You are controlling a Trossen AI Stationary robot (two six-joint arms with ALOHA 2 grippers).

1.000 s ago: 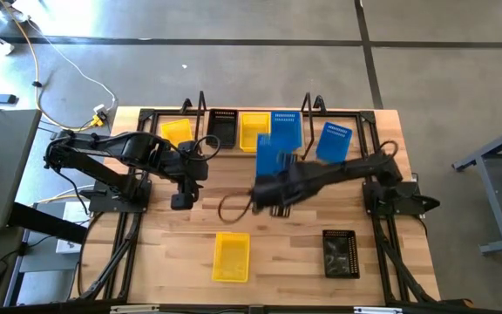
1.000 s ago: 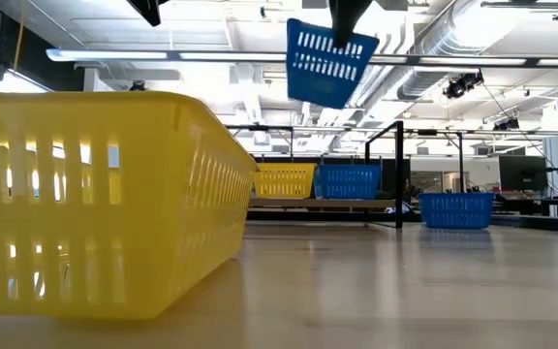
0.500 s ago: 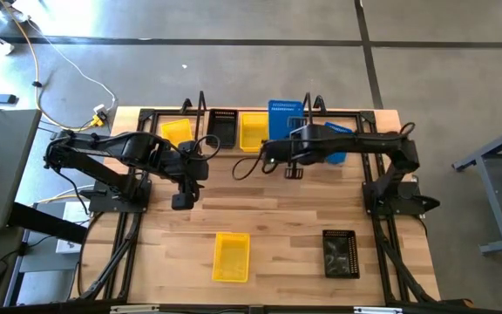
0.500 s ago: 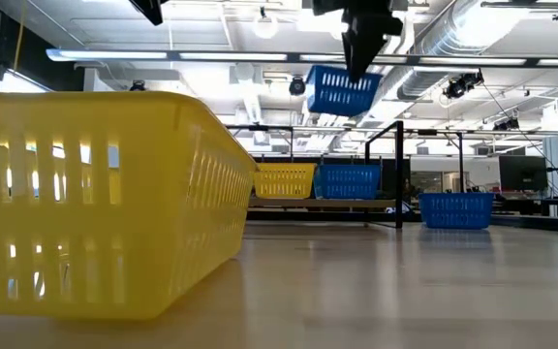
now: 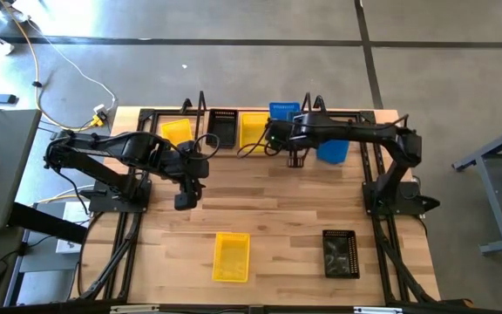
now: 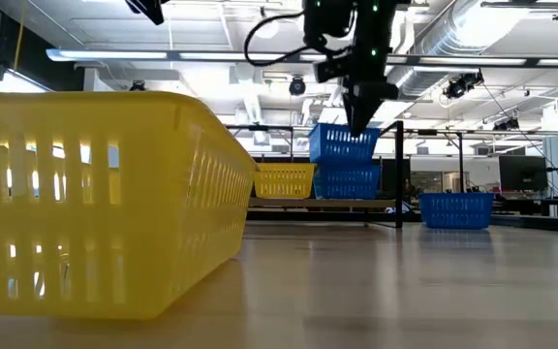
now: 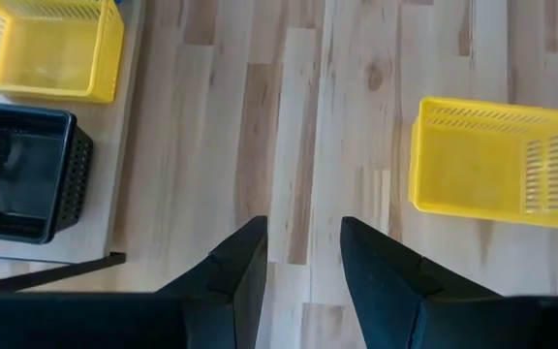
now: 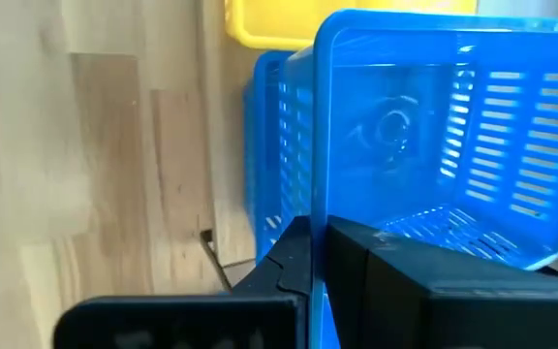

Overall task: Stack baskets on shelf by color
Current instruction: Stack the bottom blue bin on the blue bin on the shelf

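My right gripper (image 5: pixel 279 133) is over the shelf (image 6: pixel 298 204) at the table's far edge, shut on a blue basket (image 6: pixel 342 143). This basket hangs just above a second blue basket (image 6: pixel 347 181) standing on the shelf. A third blue basket (image 5: pixel 332 150) sits on the table to the right of the shelf. A yellow basket (image 5: pixel 177 131) (image 5: pixel 253 129) and a black basket (image 5: pixel 223 125) also stand on the shelf; another yellow basket sits on the table to the left of the shelf. My left gripper (image 5: pixel 184 199) hovers open over the table's left middle, holding nothing. My right gripper pinches the blue basket's side wall at its rim (image 8: pixel 320 218), one finger inside (image 8: pixel 356 257) and one outside (image 8: pixel 294 257), coming from above. The basket is slightly tilted, its base at the lower blue basket's rim (image 8: pixel 274 194). I cannot tell whether the two touch.
A yellow basket (image 5: pixel 231 256) and a black basket (image 5: pixel 340 253) stand near the table's near edge. The yellow one fills the left of the low view (image 6: pixel 95 194). The shelf's black wire brackets (image 6: pixel 398 174) rise beside the blue stack. Bare wood lies across the table's middle.
My right gripper has carried the blue basket from above the table's middle toward the far edge and lowered it over the blue basket on the shelf. The basket hung steeply tilted before; it now sits nearly level. The gripper has stayed shut on it.
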